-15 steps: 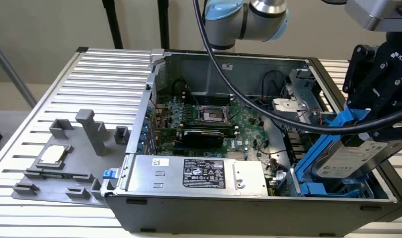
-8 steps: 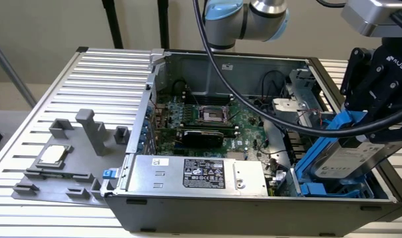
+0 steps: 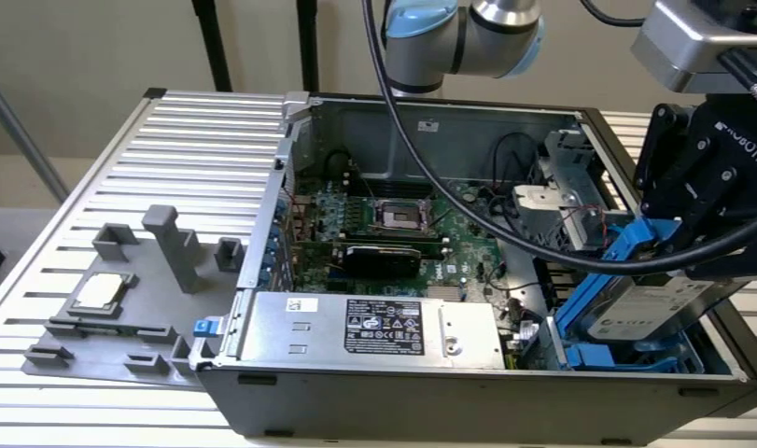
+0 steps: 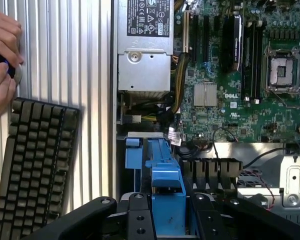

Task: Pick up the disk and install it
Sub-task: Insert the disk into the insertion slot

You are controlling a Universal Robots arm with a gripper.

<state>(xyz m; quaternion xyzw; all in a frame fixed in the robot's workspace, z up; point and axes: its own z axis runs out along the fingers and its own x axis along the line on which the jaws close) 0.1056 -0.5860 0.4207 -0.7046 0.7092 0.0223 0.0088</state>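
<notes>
Ribbed metal worktop point(image 3: 203, 131) carrying an open computer case point(image 3: 478, 397), with the arm's pincer point(image 3: 677, 266) poised over one corner of the case. Inside the case, the motherboard point(image 3: 391, 219) lay well apart from the pincer, and the silver power supply point(image 3: 366, 327) with its black label sat along the near wall, to one side of the pincer. A dark keyboard point(image 4: 35, 165) rested on the worktop outside the case wall, near the pincer, with a person's hand point(image 4: 2, 55) beyond it on a small round device. A grey fixture point(image 3: 117, 308) stood on the worktop on the far side of the case from the pincer. The disk point(image 3: 652, 313) hung directly below the pincer, tilted, its lower end dipping into the drive bay point(image 3: 615, 359) at the case corner. The pincer was clamped on the disk, the fingers point(image 4: 140, 220) pressing either side of the blue rails point(image 4: 165, 185) that framed it. A small square chip point(image 3: 101, 291) sat in the fixture, well apart from the pincer. Progress, as judged: the pick-up was done, since the disk was carried clear of the worktop; the installation was under way but not finished, the disk being neither level nor fully seated in the bay and not yet let go.
</notes>
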